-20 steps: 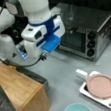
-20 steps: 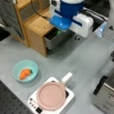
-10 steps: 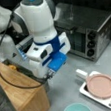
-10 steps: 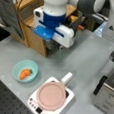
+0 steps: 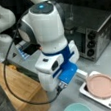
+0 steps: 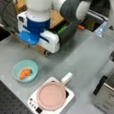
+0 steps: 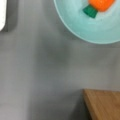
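On the grey table (image 6: 79,60), the arm hangs over the wooden box (image 5: 20,90), its gripper hidden so I cannot tell its opening, seemingly approaching the carrot (image 6: 25,73) in the teal bowl (image 6: 19,67) at lower left, which calls for descending.

The arm (image 5: 44,33) fills much of one front view and the upper part of the other, a thick white body with dark grey joint covers and a blue band low down. Its last link hangs upright, pointing downward, and ends in a white wrist block (image 6: 39,33) with a blue plate (image 5: 67,72) fixed to its side. A black cable (image 5: 12,80) loops from the upper arm down and round to the wrist. The claw itself shows in no view; the wrist block hides it, and the wrist view looks straight down past it.
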Robot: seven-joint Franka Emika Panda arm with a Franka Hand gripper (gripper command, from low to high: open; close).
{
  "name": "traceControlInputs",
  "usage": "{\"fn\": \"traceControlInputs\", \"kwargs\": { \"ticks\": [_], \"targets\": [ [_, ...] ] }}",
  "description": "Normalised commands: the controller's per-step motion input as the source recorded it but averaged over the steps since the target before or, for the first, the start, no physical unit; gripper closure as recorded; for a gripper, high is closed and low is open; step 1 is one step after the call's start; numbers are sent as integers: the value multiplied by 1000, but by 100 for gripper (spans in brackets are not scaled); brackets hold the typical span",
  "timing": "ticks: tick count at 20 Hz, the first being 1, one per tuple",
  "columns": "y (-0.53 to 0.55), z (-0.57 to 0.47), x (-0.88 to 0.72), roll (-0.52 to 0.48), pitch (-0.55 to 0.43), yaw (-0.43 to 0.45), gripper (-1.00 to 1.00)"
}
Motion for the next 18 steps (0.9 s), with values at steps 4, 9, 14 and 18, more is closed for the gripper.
{"fn": "traceControlInputs", "kwargs": {
  "ticks": [4, 9, 14, 18],
  "targets": [
    [-294, 9, 487, -43, 263, 175, -100],
    [-326, 11, 392, -15, 273, 160, -100],
    [-246, -27, 339, 7, 250, 101, -100],
    [-133, -123, 371, 0, 210, 13, -100]
  ]
}}
